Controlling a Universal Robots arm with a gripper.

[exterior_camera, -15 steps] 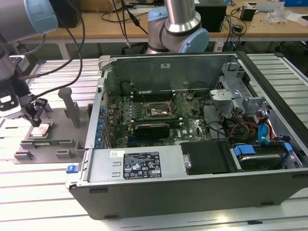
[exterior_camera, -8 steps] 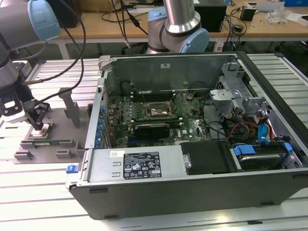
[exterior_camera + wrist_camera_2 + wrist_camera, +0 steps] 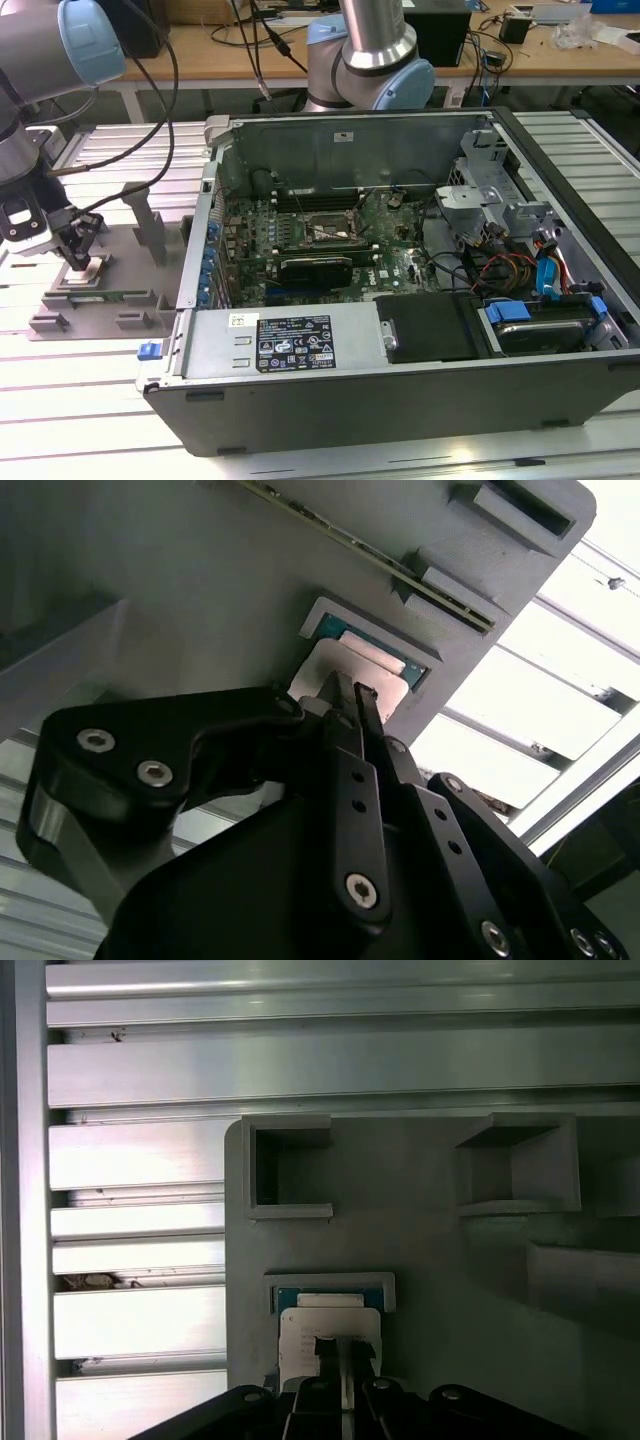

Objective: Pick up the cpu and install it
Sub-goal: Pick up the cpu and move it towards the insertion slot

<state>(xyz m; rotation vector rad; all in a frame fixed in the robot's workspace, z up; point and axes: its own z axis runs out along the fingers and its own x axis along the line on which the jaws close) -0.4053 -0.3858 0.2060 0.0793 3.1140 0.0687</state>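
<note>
The cpu (image 3: 90, 270), a small pale square chip, lies in a raised pocket of a grey holder plate (image 3: 125, 262) at the exterior view's left, outside the computer. Both wrist views show its silver top (image 3: 387, 685) (image 3: 298, 1332) with a dark teal rim, seated in the pocket. My gripper (image 3: 78, 260) stands straight over it, its two black fingers drawn together, shut, with their tips (image 3: 340, 692) (image 3: 327, 1348) at the chip's top face. The black metal socket frame (image 3: 320, 232) sits on the motherboard inside the open case.
The open computer case (image 3: 400, 350) fills the middle and the exterior view's right, with a long black expansion card (image 3: 316, 268) just below the socket and cables and drives at the right. A second robot base (image 3: 372, 60) stands behind the case. Square blocks (image 3: 290, 1165) rise from the holder plate.
</note>
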